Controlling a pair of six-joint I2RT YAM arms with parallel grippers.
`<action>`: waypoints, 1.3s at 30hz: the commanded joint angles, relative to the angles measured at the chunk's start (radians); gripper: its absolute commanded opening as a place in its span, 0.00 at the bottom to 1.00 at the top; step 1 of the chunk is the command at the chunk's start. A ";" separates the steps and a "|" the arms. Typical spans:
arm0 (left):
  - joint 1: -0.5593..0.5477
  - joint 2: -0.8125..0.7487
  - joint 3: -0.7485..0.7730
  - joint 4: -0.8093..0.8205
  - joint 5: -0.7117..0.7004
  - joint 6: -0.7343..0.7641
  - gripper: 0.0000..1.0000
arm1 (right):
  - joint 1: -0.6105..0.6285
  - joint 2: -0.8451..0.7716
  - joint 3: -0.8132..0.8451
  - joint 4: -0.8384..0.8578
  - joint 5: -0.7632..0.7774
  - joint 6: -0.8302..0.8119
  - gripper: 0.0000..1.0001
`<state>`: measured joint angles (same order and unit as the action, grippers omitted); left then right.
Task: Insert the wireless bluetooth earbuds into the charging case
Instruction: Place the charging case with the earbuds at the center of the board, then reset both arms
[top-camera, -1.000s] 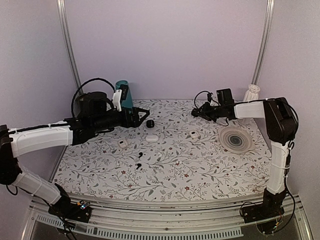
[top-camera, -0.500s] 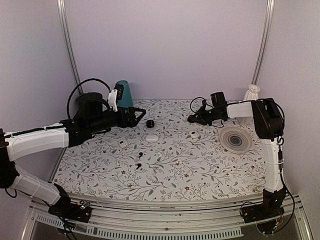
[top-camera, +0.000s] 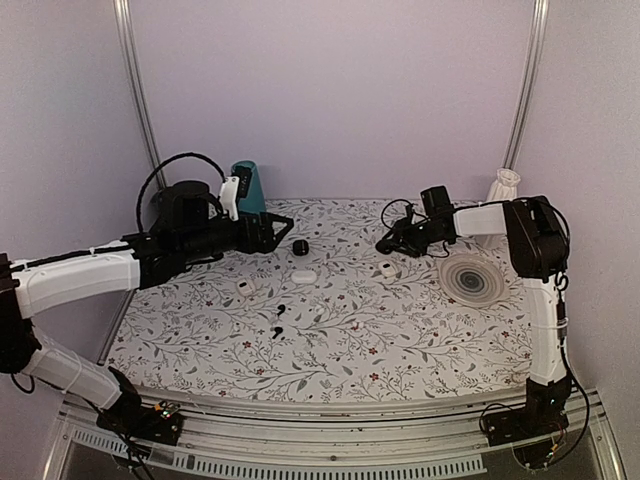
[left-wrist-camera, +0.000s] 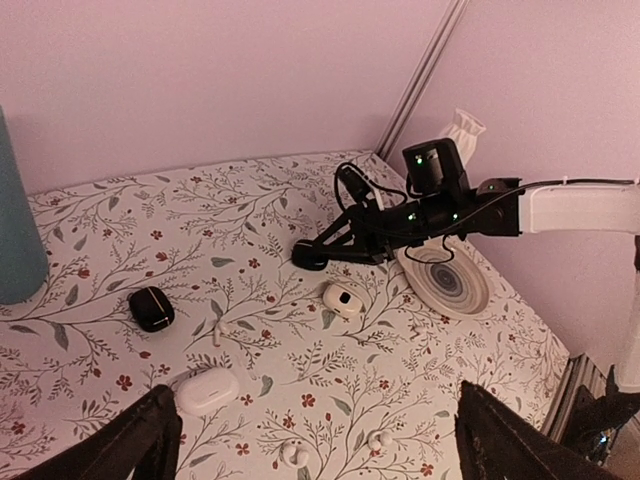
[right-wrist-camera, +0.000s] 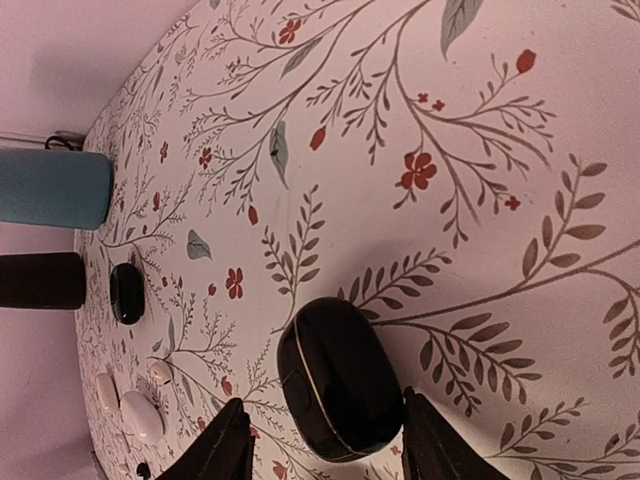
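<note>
Right wrist view: right gripper (right-wrist-camera: 325, 400), jaws spread, straddles the charging case (right-wrist-camera: 340, 385) lying on the table (right-wrist-camera: 500, 150). Left gripper (left-wrist-camera: 315, 400) hovers, jaws wide apart.

No text, label, brand, number or sign can be read in any of the views. The glossy black oval charging case (right-wrist-camera: 338, 392) shows only a thin light seam line on its shell. The white cloth on the bench (right-wrist-camera: 500, 150) carries only a print of leaves and red flowers.
</note>
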<state>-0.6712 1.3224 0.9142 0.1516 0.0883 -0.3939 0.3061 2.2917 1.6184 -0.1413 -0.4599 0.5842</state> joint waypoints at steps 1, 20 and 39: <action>0.013 0.022 0.034 -0.001 0.007 0.015 0.96 | -0.005 -0.096 -0.025 -0.006 0.053 -0.044 0.55; 0.025 0.059 0.086 -0.012 -0.065 0.040 0.96 | 0.068 -0.873 -0.644 0.257 0.319 -0.198 0.97; 0.029 -0.057 -0.025 0.048 -0.204 0.032 0.96 | 0.070 -1.347 -0.876 0.272 0.477 -0.233 0.99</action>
<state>-0.6559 1.3048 0.9203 0.1570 -0.0856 -0.3626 0.3729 0.9730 0.7685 0.1287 -0.0448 0.3462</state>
